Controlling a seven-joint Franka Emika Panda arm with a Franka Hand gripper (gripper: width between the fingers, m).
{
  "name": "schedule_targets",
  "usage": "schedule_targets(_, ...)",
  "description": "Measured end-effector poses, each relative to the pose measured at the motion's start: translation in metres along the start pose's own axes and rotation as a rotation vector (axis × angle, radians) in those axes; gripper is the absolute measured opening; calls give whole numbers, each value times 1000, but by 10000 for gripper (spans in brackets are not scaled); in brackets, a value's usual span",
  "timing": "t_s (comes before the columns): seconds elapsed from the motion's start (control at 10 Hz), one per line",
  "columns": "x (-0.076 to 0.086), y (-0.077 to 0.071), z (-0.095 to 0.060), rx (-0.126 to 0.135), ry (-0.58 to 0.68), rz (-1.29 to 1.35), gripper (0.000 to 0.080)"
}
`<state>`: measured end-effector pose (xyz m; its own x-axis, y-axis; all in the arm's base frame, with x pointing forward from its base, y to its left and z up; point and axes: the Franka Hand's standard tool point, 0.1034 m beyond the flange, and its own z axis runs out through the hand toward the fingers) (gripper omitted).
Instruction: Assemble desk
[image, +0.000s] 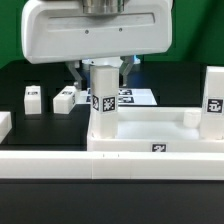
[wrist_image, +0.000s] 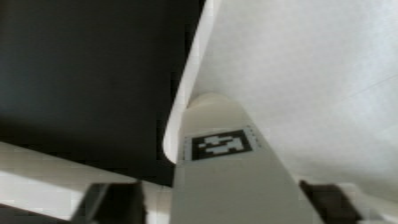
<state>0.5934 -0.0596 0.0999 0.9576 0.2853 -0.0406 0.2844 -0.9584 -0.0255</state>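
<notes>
Your claw straddles the upright leg at the tabletop's corner on the exterior view's left; you cannot tell whether it grips or stands clear. A second leg stands at the tabletop's corner on that view's right, with two loose legs beyond the tabletop on the bench.
</notes>
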Motion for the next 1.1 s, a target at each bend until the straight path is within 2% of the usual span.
schedule_targets(0.1, 0, 0, 0, 0, 0, 8, 288)
schedule_targets(0.4, 0, 0, 0, 1, 0, 25, 288)
schedule_targets(0.5, 0, -1, 0, 3, 1, 144, 288)
schedule_targets(0.9, 0, -3, 0, 52, 27, 590, 289)
schedule_targets(1.1, 1, -4, 0, 61, 24, 748, 290)
